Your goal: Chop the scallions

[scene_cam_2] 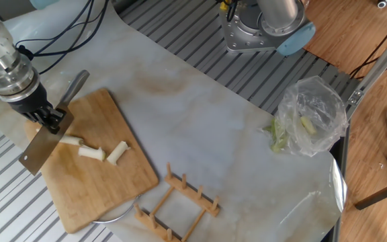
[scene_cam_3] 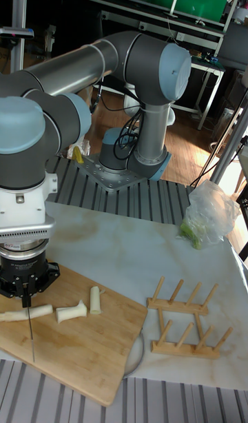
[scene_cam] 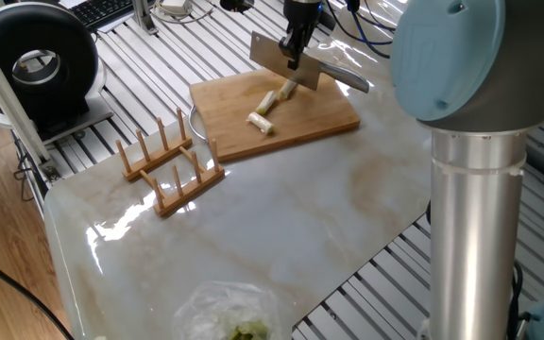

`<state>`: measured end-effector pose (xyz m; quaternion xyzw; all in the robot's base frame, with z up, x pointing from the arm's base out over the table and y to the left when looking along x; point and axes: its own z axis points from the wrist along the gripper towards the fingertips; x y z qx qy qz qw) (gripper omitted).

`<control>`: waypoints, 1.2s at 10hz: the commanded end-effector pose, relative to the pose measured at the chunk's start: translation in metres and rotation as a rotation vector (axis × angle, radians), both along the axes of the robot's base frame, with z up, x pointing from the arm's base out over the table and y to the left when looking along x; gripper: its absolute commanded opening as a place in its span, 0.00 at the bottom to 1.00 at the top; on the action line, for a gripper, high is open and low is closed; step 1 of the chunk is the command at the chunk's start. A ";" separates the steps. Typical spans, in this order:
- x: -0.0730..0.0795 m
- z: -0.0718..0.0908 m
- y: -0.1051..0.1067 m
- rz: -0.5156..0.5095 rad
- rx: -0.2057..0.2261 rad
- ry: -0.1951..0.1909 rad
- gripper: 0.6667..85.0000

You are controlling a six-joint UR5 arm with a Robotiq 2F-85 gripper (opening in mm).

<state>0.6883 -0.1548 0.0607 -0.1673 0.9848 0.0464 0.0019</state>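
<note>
The scallions lie as three pale stubby pieces (scene_cam: 262,122) (scene_cam_2: 91,153) (scene_cam_3: 71,313) in a loose row on the wooden cutting board (scene_cam: 324,118) (scene_cam_2: 93,191) (scene_cam_3: 83,357). My gripper (scene_cam: 296,49) (scene_cam_2: 50,119) (scene_cam_3: 27,297) is shut on a cleaver (scene_cam: 280,62) (scene_cam_2: 40,146). Its blade points down over the end piece of scallion (scene_cam_2: 71,140) (scene_cam_3: 17,315), the one nearest the gripper. In the tall fixed view the blade shows edge-on as a thin line (scene_cam_3: 32,337) crossing that piece. Whether the edge touches the board I cannot tell.
A wooden dish rack (scene_cam: 171,168) (scene_cam_2: 179,199) (scene_cam_3: 187,321) stands beside the board. A clear plastic bag with green bits (scene_cam_2: 311,119) (scene_cam_3: 210,218) (scene_cam: 227,314) sits near the table's far edge. A metal handle loop sticks out from the board's edge. The arm's column (scene_cam: 480,217) stands close.
</note>
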 end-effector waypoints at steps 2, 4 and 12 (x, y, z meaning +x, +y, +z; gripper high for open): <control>-0.005 0.002 -0.005 0.018 -0.001 0.027 0.01; -0.005 0.000 -0.007 0.018 -0.010 0.030 0.01; -0.004 0.001 -0.016 0.023 -0.033 0.078 0.01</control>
